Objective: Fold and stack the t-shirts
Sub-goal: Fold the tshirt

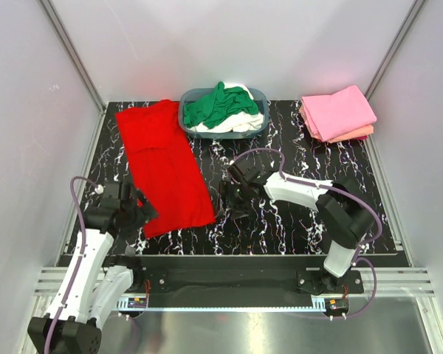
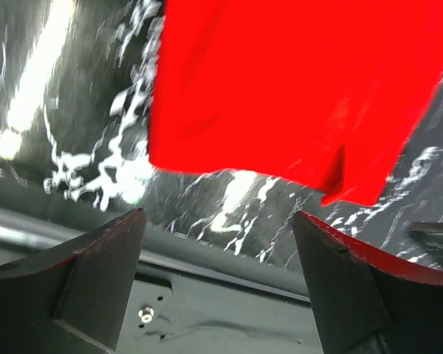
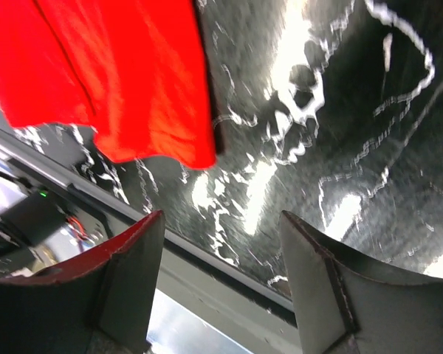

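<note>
A bright red t-shirt [image 1: 165, 167] lies folded lengthwise as a long strip on the left of the black marbled table [image 1: 295, 221], running from the back left toward the front. Its near hem [image 2: 295, 96] shows in the left wrist view, and its near right corner [image 3: 125, 81] in the right wrist view. My left gripper [image 1: 142, 212] hovers open beside the near left corner of the red shirt [image 2: 215, 214]. My right gripper [image 1: 225, 200] is open just right of the near right corner [image 3: 221, 215]. Neither holds anything. Green and white t-shirts [image 1: 220, 105] fill the basket. Pink and salmon t-shirts [image 1: 338, 113] are stacked at the back right.
The blue-grey basket [image 1: 260, 95] stands at the back centre. White enclosure walls [image 1: 29, 110] close in the left, right and back. The table's front edge and a metal rail [image 1: 229, 259] run just in front of both grippers.
</note>
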`<state>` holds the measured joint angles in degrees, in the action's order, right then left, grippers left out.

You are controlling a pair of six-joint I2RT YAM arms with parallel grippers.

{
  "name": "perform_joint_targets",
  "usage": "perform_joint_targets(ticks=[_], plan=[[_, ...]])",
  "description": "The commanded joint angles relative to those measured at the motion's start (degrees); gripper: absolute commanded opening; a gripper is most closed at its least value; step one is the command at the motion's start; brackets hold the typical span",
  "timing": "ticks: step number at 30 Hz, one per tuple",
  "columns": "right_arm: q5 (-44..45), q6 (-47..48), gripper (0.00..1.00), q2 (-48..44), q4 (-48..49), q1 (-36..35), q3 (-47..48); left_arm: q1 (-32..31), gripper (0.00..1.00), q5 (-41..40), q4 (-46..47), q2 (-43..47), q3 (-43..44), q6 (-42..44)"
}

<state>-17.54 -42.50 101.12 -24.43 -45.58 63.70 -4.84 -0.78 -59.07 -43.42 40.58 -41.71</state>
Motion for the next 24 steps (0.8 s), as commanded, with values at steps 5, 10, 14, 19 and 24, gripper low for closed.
perform_joint_targets(ticks=[5,10,14,19,24], plan=[[-2.3,-3.4,0.68,2.6,8.8,1.0,0.4,-4.0,0.81,-6.4,1.5,5.1,-7.1,-17.9],[-2.7,-4.5,0.66,4.4,11.1,1.1,-0.2,-7.0,0.77,-14.3,3.0,3.9,-7.9,-21.7],[-3.4,-5.2,0.63,7.1,13.4,1.1,-0.3,-7.5,0.72,-14.3,6.9,2.2,-10.8,-23.9],[-4.3,-6.2,0.63,9.4,15.5,1.1,-0.8,-8.0,0.65,-15.7,10.3,0.9,-14.5,-24.8],[-5.0,-6.4,0.61,10.8,16.2,1.1,-0.4,-9.0,0.6,-16.3,11.5,1.2,-18.2,-26.3]])
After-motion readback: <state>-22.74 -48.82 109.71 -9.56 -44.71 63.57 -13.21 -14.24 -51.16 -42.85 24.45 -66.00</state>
